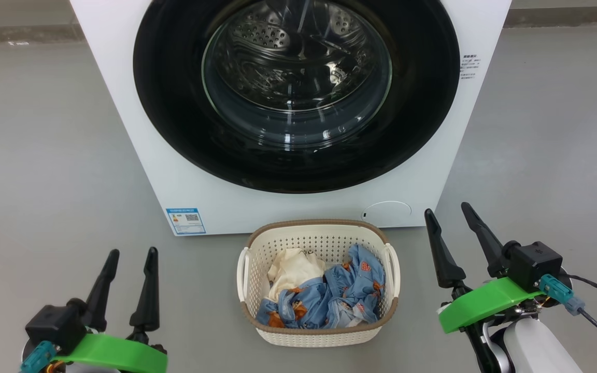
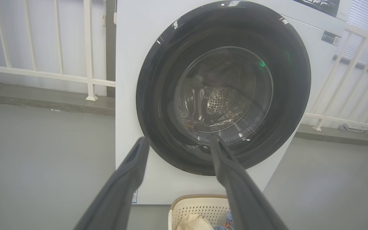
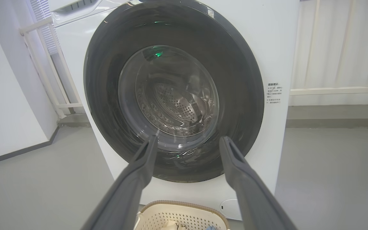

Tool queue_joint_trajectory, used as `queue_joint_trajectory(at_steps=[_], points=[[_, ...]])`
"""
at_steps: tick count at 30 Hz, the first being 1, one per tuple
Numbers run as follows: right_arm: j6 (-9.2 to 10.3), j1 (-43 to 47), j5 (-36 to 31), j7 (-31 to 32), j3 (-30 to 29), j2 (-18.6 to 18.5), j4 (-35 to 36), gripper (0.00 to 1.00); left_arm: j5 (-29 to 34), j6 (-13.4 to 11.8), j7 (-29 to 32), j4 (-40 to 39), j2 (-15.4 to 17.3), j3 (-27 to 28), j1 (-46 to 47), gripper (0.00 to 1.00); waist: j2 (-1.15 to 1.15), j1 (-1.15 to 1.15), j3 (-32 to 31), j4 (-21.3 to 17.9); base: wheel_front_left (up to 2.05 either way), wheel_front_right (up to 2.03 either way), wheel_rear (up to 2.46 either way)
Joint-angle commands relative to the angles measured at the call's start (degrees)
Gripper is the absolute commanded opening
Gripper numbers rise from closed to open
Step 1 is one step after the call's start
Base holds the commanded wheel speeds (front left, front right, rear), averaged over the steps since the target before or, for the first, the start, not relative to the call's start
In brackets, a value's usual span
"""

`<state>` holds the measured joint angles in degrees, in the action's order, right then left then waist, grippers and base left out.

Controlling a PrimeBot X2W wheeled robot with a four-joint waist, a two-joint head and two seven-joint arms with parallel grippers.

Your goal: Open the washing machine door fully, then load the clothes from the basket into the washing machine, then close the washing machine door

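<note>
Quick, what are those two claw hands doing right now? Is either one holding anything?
Left gripper: open, holding nothing.
Right gripper: open, holding nothing.

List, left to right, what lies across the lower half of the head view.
The left pincer → blue label → basket → right pincer.
</note>
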<state>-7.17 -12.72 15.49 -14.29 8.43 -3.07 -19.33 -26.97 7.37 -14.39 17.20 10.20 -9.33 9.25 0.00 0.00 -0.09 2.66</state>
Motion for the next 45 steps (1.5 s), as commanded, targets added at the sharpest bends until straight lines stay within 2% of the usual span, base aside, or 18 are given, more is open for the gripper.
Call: queue_joint_trajectory(at_steps=[1, 23, 45], points=[[-0.32, -2.16, -0.40, -0.71, 0.91, 0.16, 1.19, 1.00, 0.38, 0.12, -0.61, -1.56, 1.46, 2.11, 2.71, 1.00, 0.00, 0.00, 0.04, 0.00, 0.00, 0.00, 0.00], [-0.32, -2.50, -0.35, -0.71, 0.88, 0.18, 1.28, 1.00, -0.45, 0.12, -0.61, -1.46, 1.99, 2.03, 3.04, 1.00, 0.00, 0.00, 0.69, -0.26, 0.08, 0.08, -0.15], [-0.32, -2.53, 0.10, -0.71, 0.46, 0.19, 1.28, 1.00, -0.23, 0.12, -0.61, -2.92, 1.63, 3.43, 3.03, 1.00, 0.00, 0.00, 0.78, -0.22, 0.99, 0.99, -1.98]])
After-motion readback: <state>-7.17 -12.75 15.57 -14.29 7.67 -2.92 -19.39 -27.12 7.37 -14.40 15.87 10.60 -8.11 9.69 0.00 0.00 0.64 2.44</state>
